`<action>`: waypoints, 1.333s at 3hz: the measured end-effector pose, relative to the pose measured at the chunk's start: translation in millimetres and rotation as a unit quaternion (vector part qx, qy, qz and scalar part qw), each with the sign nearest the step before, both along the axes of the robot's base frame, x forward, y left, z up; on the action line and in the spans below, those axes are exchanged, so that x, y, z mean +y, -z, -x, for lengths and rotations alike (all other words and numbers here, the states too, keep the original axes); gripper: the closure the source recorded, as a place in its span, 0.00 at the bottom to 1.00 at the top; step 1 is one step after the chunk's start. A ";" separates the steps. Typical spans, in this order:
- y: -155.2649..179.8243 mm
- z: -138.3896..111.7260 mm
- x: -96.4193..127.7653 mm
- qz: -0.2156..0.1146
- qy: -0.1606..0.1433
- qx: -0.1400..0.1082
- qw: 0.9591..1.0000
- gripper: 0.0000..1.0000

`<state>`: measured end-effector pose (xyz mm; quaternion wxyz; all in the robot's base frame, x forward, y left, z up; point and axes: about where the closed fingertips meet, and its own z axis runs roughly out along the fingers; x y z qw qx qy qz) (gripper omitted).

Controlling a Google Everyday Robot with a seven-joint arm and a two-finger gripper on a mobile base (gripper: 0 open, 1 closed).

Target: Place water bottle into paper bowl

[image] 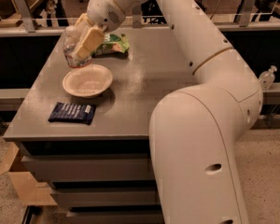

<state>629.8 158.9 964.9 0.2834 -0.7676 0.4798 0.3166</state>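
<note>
The clear plastic water bottle [73, 46] is held in my gripper [84, 40], tilted, just above the far rim of the paper bowl [87, 80]. The gripper's cream fingers [88, 42] are starting to open around the bottle's body. The bowl is a shallow cream-white round bowl on the grey table [144, 85], left of centre. The bottle's cap is hidden behind the fingers and wrist.
A dark blue snack packet [72, 112] lies near the table's front left edge. A green bag [111, 44] lies at the back behind the gripper. A small pump-top bottle [267, 77] stands off the table at right. A cardboard box [19, 181] sits on the floor at left.
</note>
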 end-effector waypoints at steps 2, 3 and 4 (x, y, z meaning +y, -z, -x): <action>0.3 -6.7 10.7 -0.011 0.009 -0.004 1.000 0.36; 1.0 -9.2 15.6 -0.015 0.011 -0.005 1.000 0.12; 1.7 -11.0 19.5 -0.018 0.013 -0.006 1.000 0.00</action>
